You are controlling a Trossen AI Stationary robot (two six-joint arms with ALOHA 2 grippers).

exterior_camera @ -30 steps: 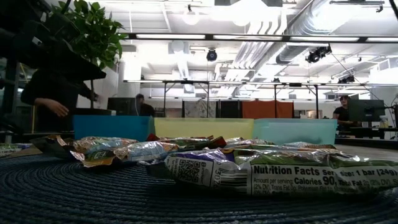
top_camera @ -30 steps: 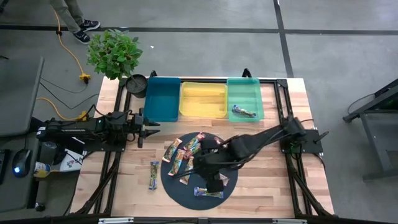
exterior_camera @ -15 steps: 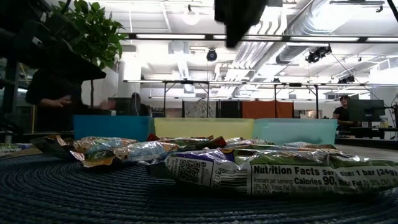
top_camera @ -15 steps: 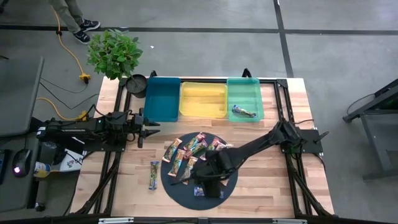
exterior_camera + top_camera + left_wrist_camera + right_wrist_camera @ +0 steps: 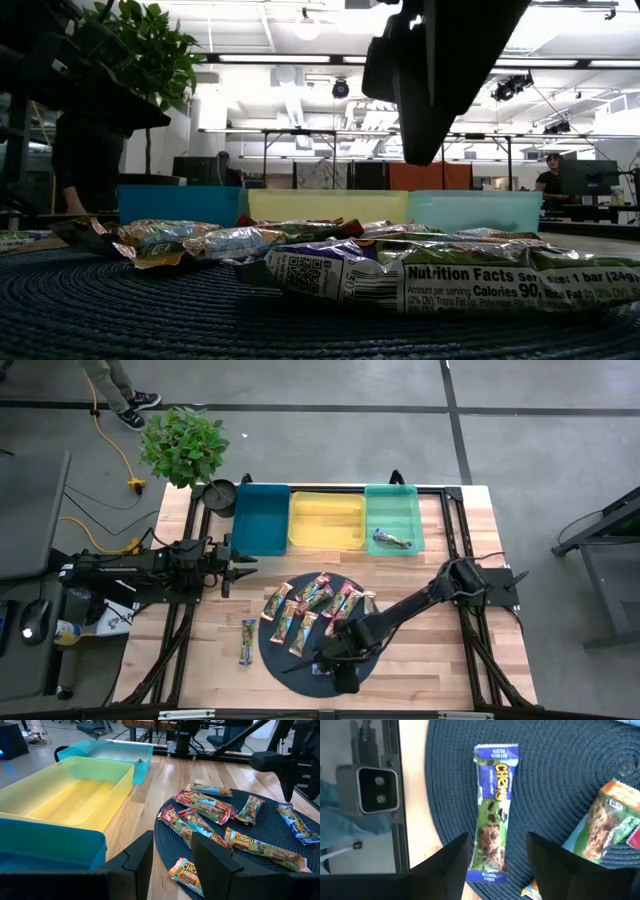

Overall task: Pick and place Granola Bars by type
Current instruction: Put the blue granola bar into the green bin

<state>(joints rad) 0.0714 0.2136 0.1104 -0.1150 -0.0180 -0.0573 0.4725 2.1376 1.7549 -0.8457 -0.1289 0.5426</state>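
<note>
- Blue-wrapped granola bar with a green lower half lies flat on the dark round woven mat, near the mat's front edge, straight ahead of the right hand, whose two dark fingers stand spread apart with nothing between them, one on each side of the bar's near end.
- Seen from above, the right hand hangs over the front part of the mat, its arm reaching in from the right side of the wooden tabletop.
- Other shiny-wrapped granola bars lie fanned across the back half of the mat; one more bar lies off the mat on the bare wood to its left.
- At the back of the tabletop stand three plastic trays in a row: a dark teal tray, a yellow tray and a light green tray; the green one holds a single bar.
- Left hand waits at the left edge of the tabletop, released and empty.
</note>
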